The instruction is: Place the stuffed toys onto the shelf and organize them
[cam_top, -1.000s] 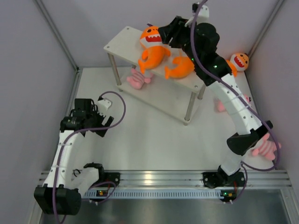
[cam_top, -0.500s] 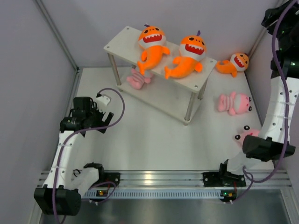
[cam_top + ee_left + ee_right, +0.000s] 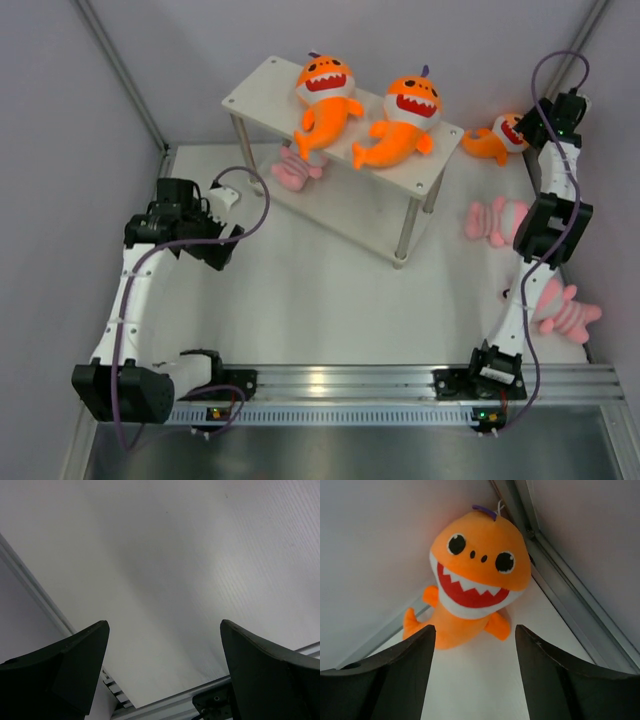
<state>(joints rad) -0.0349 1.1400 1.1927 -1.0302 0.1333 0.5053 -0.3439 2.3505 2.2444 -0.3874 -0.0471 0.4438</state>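
Pink striped plush toy (image 3: 292, 176) partly hidden on lower tier of white two-tier shelf (image 3: 262, 90). Second pink striped plush (image 3: 488, 220) half covered by right arm's black elbow (image 3: 552, 225); third pink striped plush (image 3: 572, 318) crossed by same arm. Orange shark plush (image 3: 485, 143) in back corner partly behind right wrist (image 3: 553, 120).

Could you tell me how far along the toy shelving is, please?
Two orange sharks lie on the shelf top; one pink toy sits beneath it. The right tool, open, faces the third shark on the floor, not gripping it. Two more pink toys lie on the floor; the left tool is empty.
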